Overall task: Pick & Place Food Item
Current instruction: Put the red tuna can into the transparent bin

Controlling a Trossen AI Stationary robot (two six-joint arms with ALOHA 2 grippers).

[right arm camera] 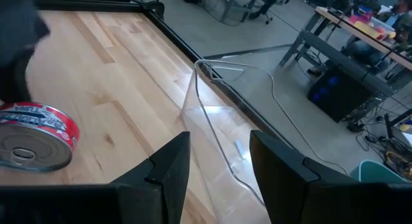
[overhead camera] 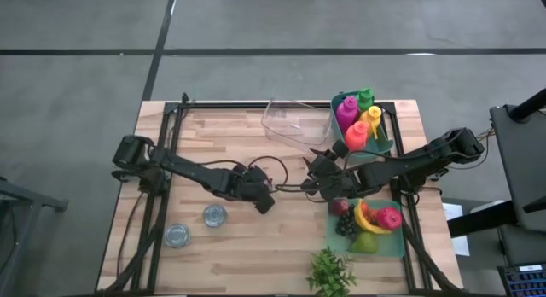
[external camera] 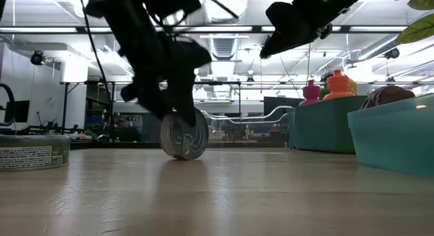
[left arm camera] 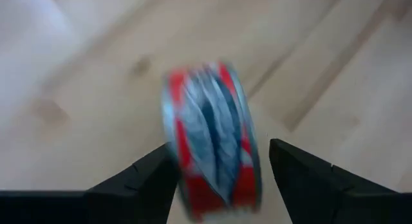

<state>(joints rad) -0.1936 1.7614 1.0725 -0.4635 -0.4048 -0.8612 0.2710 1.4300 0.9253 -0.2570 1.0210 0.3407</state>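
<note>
Red-labelled tin (left arm camera: 212,137) is standing on edge on the wood table (overhead camera: 256,254), sitting between the left gripper's (left arm camera: 219,169) half-open fingers — they are flanking it, with a gap on one side, so no firm grip is showing. Judging by this, the pick is in hand; closing squarely comes next. Right gripper (right arm camera: 219,159) is hovering partly open and empty, the clear tub (overhead camera: 294,122) just ahead.
</note>
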